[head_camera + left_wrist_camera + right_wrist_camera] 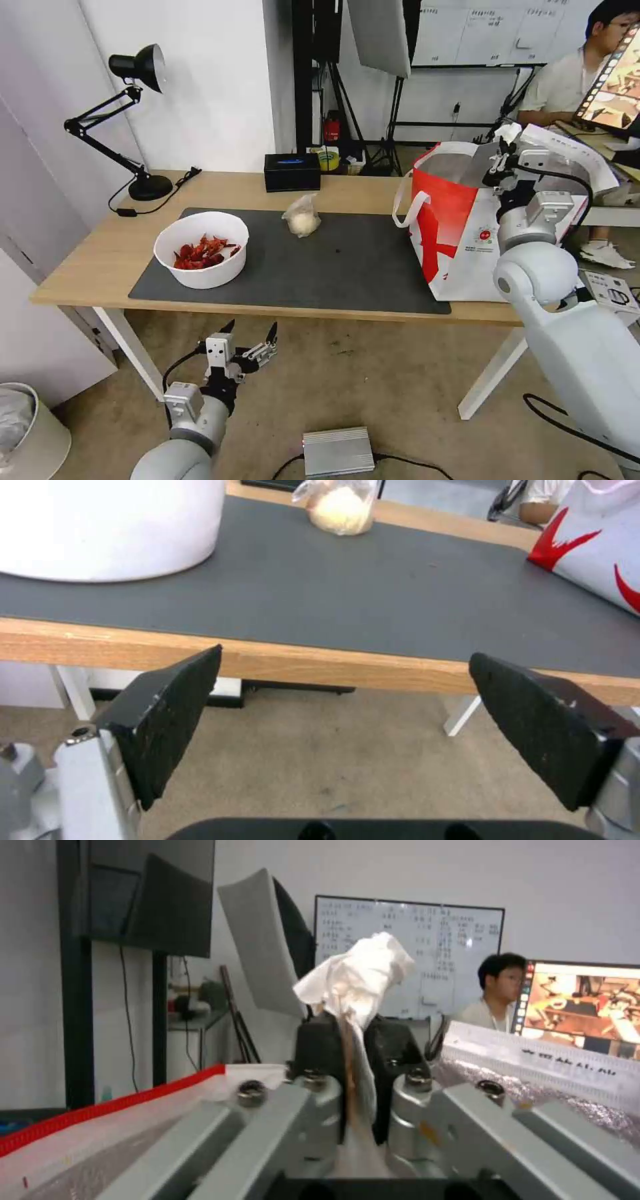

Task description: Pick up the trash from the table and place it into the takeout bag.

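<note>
My right gripper (505,148) is over the open mouth of the red-and-white takeout bag (453,227), shut on a crumpled white tissue (357,975) that sticks up between its black fingers (320,1045). On the dark grey mat (333,267) stand a white round bowl (201,248) of red shells and a small clear bag with a whitish lump (302,217). My left gripper (251,332) is open just in front of the table's (100,260) front edge, nothing between its pads (170,715). The left wrist view shows the bowl (100,525), the clear bag (339,507) and the takeout bag (593,555).
A black desk lamp (137,120) stands at the back left of the table and a black rectangular box (291,172) at the back middle. A grey metal box (338,451) lies on the floor in front, and a white bin (27,433) stands at the left.
</note>
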